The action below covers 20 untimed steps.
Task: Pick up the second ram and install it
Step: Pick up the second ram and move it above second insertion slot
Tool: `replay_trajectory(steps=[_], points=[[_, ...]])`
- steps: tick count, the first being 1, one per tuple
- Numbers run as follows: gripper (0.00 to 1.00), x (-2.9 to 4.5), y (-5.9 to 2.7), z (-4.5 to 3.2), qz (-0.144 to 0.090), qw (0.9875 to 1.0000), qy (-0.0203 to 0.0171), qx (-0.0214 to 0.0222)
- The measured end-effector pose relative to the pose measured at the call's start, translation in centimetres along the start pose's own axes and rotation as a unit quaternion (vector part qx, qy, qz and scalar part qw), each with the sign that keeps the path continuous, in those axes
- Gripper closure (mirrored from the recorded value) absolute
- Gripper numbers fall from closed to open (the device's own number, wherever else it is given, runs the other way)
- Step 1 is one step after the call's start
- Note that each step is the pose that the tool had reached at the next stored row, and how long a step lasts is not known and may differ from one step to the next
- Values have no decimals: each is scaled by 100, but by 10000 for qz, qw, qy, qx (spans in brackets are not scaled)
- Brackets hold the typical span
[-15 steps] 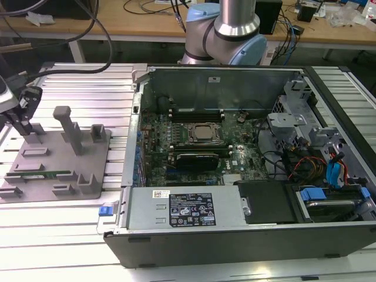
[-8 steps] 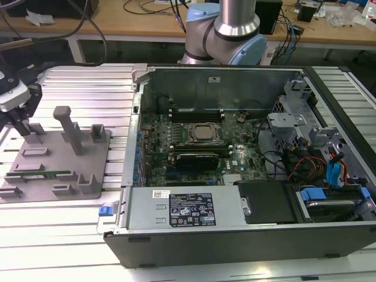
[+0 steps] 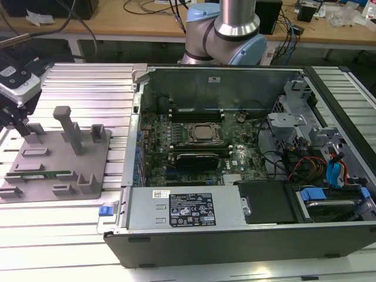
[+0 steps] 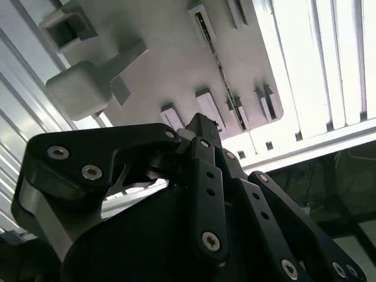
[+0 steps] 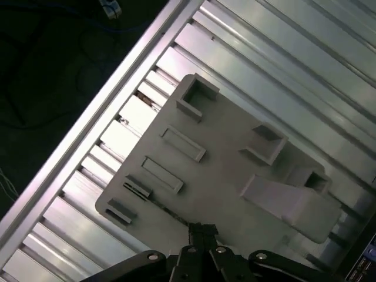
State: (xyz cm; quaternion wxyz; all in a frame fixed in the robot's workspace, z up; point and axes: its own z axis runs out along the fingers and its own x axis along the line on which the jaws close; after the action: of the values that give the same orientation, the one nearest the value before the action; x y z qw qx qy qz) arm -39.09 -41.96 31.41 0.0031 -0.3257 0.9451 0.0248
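Aluminium slats form the surface (image 3: 82,79) that carries the open computer case (image 3: 235,247) and, on the exterior view's left, a grey fixture plate (image 3: 56,155). The pincer (image 5: 201,229) hangs over the plate, narrowed until its tips touch, and holds nothing. The second ram (image 3: 44,174) lies in a slot at the plate's near side. The pick-up looks not yet made. Grasping would need the tips spread and squared across the stick.

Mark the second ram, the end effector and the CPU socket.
second ram (image 3: 47,174), exterior view, middle of the green stick.
end effector (image 5: 202,228), first wrist view, where its closed fingertips meet.
CPU socket (image 3: 204,133), exterior view, centre of its metal lid.
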Motion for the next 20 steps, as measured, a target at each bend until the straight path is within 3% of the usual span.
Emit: replay_trajectory(steps=[3,5,7,8,10,12,13,15,16,17,19,20], points=[[92,0,0,4,-373,9993,17,-8],[92,0,-1,9,-770,9970,35,-17],[92,0,0,12,-994,9950,45,-22],[92,0,-1,15,-1241,9923,56,-27],[92,0,-1,21,-1735,9848,78,-38],[92,0,-1,24,-1936,9810,88,-43],[92,0,-1,26,-2088,9779,94,-46],[92,1,-2,34,-2514,9678,113,-55],[92,1,-2,37,-2675,9635,120,-59],[92,1,-2,47,-3006,9536,135,-66],[92,1,-3,53,-3200,9473,144,-70],[92,1,-3,59,-3378,9411,152,-74]])
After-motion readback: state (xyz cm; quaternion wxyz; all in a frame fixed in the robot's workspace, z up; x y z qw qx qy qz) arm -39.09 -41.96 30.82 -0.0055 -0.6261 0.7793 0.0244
